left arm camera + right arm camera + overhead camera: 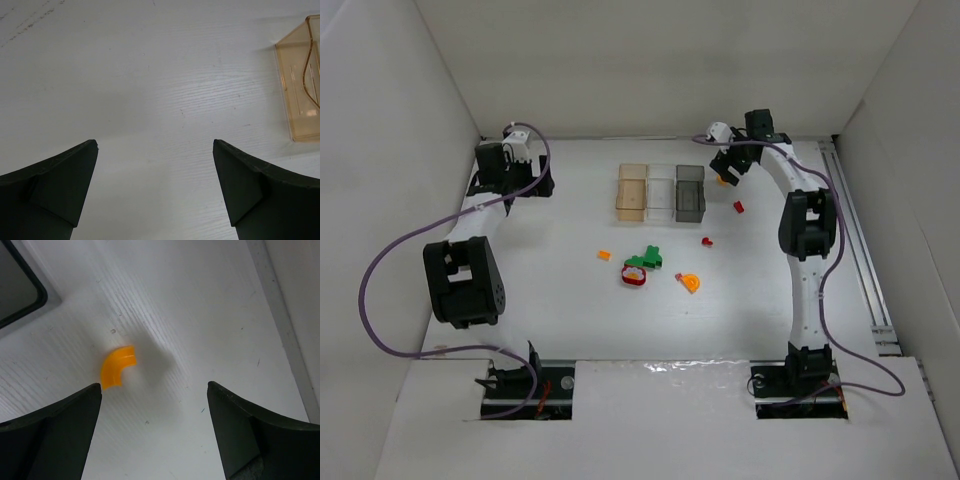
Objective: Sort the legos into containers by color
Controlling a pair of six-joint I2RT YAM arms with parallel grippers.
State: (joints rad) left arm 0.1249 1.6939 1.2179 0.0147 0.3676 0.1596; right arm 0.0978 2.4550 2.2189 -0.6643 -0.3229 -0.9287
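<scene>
Container (290, 100), amber, partly beyond wrist view

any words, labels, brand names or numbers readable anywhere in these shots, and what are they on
No readable text in any view.
Amber-tinted translucent box, clear box, dark grey box: no label or print; the left wrist view shows only faint moulded lines on the amber one.
Curved orange plastic piece: plain.
Left gripper and right gripper: bare black fingers.
Arm housings: any marking is too small to read.
</scene>
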